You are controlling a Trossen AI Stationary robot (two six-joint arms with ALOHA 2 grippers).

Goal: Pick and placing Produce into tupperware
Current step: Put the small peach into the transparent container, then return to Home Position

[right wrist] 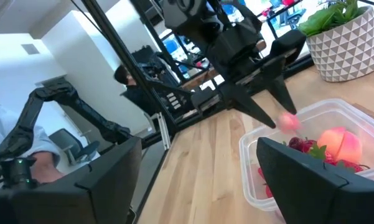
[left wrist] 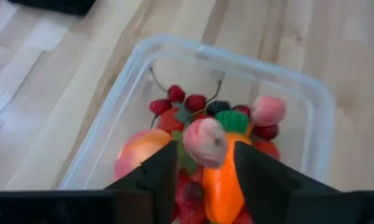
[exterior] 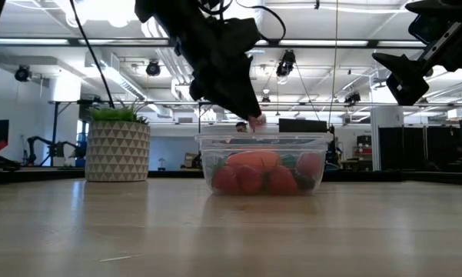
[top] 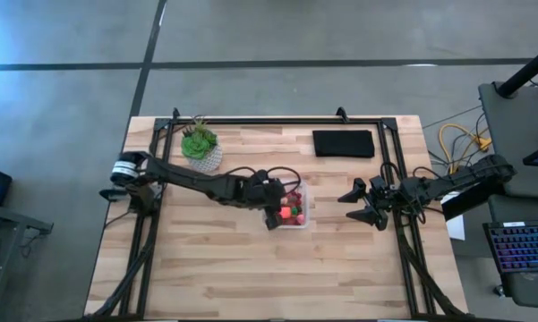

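Note:
The tupperware (top: 301, 213), a clear square container, sits mid-table and holds an orange carrot-like piece (left wrist: 223, 186), a peach-coloured round fruit (left wrist: 139, 151) and several small red berries (left wrist: 174, 94). My left gripper (left wrist: 204, 152) hangs just over its open top, opening to let go of a small pink round piece (left wrist: 205, 142); the low view shows the piece (exterior: 256, 121) slightly above the rim. My right gripper (top: 358, 206) hovers open above the table, to the right of the container and clear of it. My left gripper is releasing the small pink round piece (left wrist: 199, 134) from between its two fingers (left wrist: 162, 171), one on each side. The fingers slant down from the table's left. The piece is lifted clear, just above the tupperware's rim (exterior: 261, 138).
A green plant in a pale patterned pot (top: 201, 148) stands at the far left of the table. A black pad (top: 344, 143) lies near the far edge. A dark frame rail (top: 403, 224) runs along the right side. People (right wrist: 127, 81) are in the room beyond the table.

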